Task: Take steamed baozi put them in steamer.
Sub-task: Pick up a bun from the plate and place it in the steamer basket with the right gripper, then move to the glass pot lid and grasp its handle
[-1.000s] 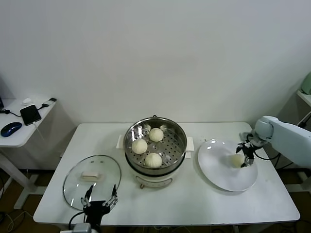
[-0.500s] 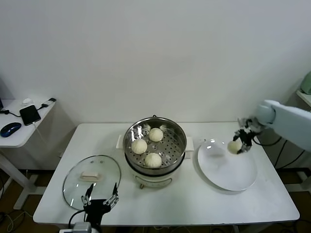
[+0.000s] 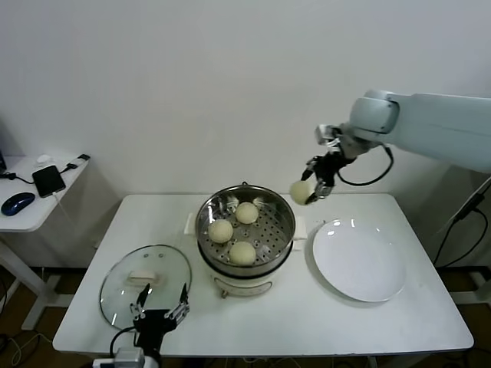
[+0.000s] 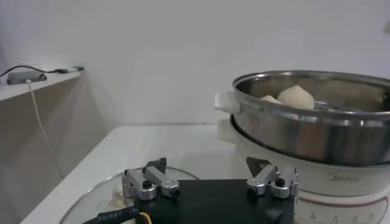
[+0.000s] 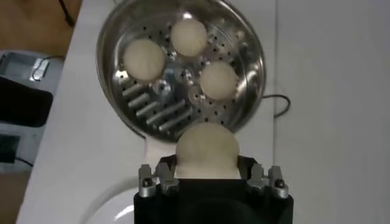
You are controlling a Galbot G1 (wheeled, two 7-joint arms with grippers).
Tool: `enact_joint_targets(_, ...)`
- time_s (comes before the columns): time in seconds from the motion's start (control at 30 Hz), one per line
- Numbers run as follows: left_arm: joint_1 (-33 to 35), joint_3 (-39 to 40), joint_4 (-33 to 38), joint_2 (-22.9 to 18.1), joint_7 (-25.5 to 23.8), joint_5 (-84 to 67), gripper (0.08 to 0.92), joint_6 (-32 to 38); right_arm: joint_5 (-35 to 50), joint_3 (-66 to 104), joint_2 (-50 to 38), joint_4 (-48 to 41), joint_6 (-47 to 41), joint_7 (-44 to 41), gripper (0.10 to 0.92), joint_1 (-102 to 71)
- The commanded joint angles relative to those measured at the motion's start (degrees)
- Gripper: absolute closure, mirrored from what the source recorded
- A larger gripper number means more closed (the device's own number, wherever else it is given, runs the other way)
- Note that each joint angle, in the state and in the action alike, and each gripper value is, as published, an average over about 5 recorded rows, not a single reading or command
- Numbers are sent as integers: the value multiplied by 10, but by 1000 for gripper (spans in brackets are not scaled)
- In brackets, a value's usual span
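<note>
The fourth baozi [image 3: 300, 191] is airborne just beside the steamer [image 3: 245, 230] rim, clamped between the right gripper [image 3: 311, 192] fingers. Three baozi already sit on the perforated tray. Remaining: lower and release. The plate [image 3: 358, 261] holds nothing. The left gripper [image 3: 159, 314] idles, fingers apart, near the glass lid [image 3: 144, 284].

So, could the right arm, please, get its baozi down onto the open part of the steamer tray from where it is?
Probably yes: the right gripper holds the baozi just above the steamer rim, the glass lid is off, and the tray's near-right part is bare.
</note>
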State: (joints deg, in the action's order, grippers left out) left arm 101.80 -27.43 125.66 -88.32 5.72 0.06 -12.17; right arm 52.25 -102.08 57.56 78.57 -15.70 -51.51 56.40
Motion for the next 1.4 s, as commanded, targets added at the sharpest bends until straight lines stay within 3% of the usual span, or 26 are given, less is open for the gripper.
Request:
enact_joint_targets(0.03,0,0,1,0,0,-1,177,1,65,-19,114,39,-71,83,364,-69)
enact_joint_targets(0.3,4,-1,6,-7,0,-3,177,-1,2,5,143,-47,-73,93,364,-157)
enact_joint_targets(0.7,13,-4,3,-4,1,-3,177,3,-23,18,148,-78,-64,99,361,-181)
enact_joint_targets(0.97,10,-5,4,-4,1,-3,177,0,14,51,117,-93,19,5,222,-128)
enact_joint_targets(1.1,10,-4,6,-2,1,-8,177,-4,41,102,55,-97,51,-23,204,-114)
enact_joint_targets(1.27,10,-4,12,0,1,-19,177,-4,74,233,-41,-112,50,90,203,-164)
enact_joint_targets(1.4,11,-4,16,1,1,-27,177,-6,46,403,-105,-112,78,275,202,-274)
